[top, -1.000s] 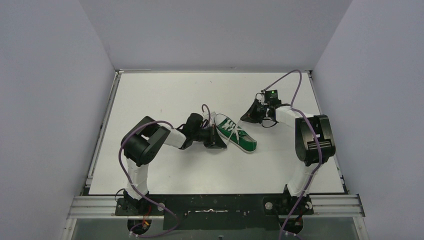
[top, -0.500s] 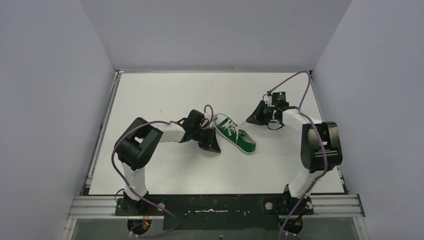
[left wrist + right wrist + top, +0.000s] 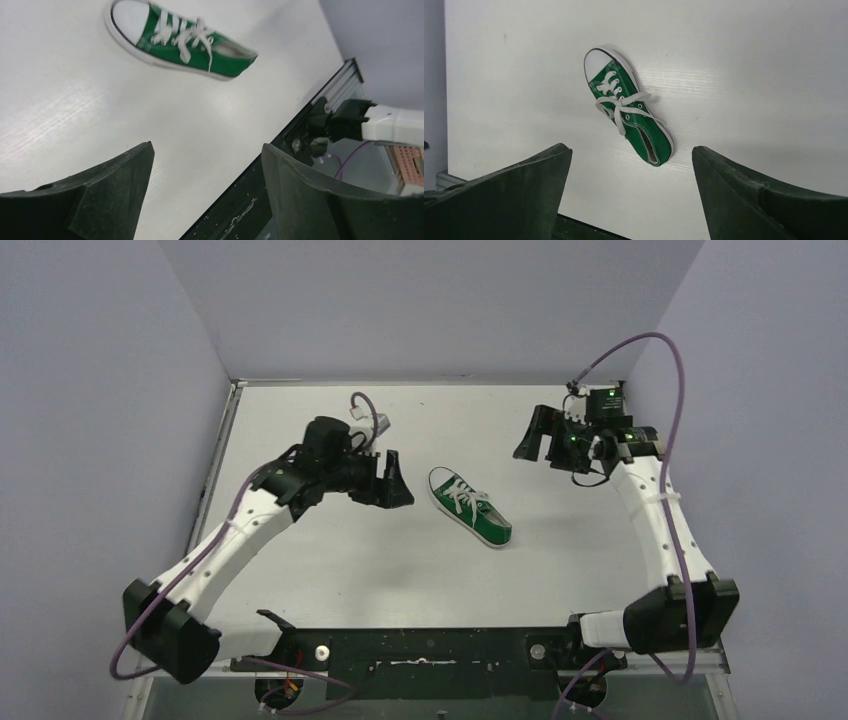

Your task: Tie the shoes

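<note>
**Green sneaker and both grippers.** The green sneaker (image 3: 472,508) is shown upright at the middle of the table (image 3: 330,570), its long axis running from the white toe cap (image 3: 440,480) at far left to the heel at near right. The left gripper (image 3: 393,480), spread and empty, is held just left of the toe and is judged the nearer. The right gripper (image 3: 528,436), likewise spread and empty, is held to the far right, well apart. The laces (image 3: 620,107) are seen crossed over the upper; whether a bow is finished cannot be made out.
</note>
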`<state>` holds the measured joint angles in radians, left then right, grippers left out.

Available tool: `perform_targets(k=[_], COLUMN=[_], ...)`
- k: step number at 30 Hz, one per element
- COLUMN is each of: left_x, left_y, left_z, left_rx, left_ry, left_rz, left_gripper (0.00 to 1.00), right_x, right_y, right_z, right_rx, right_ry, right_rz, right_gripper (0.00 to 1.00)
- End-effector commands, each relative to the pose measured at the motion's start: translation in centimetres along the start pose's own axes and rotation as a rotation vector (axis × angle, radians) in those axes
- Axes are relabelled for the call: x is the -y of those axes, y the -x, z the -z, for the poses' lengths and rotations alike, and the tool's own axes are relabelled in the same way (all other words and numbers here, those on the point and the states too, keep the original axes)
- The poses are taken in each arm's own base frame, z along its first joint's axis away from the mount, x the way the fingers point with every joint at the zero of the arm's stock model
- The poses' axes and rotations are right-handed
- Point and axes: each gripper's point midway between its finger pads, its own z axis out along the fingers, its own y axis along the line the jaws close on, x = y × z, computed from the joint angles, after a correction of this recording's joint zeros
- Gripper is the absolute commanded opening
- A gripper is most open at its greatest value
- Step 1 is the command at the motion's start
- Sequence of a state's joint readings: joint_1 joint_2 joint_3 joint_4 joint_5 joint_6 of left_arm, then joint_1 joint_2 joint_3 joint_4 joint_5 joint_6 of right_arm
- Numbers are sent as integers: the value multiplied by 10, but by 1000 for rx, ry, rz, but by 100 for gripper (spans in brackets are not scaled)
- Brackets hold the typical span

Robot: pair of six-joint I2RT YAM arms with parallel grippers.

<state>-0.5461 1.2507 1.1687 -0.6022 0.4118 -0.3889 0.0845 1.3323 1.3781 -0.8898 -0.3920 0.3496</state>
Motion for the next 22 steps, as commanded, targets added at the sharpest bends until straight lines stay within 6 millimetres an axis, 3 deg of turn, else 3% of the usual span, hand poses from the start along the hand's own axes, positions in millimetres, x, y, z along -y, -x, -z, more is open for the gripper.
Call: perform_targets(k=[1,5,10,16,22], left_x=[12,23,43,62,76], left_y=[38,74,86,77,67], left_z=[76,151,227,267,275], left_rx=[186,394,606,762,785], left_ry=[107,205,254,211,140], left_rz=[-30,-138,-305,-417,-430], left_gripper=[90,92,93,93,93], right_x=[-10,-20,-28,-35,-19], right_y=[2,12,13,-1,-10], right_z=[88,146,210,255,273], right_rx=[135,291,530,724,802], right_ry=[-51,-72,-88,-56,-129], right_rz=[109,182,264,281,241], right_gripper=[96,98,98,99,100])
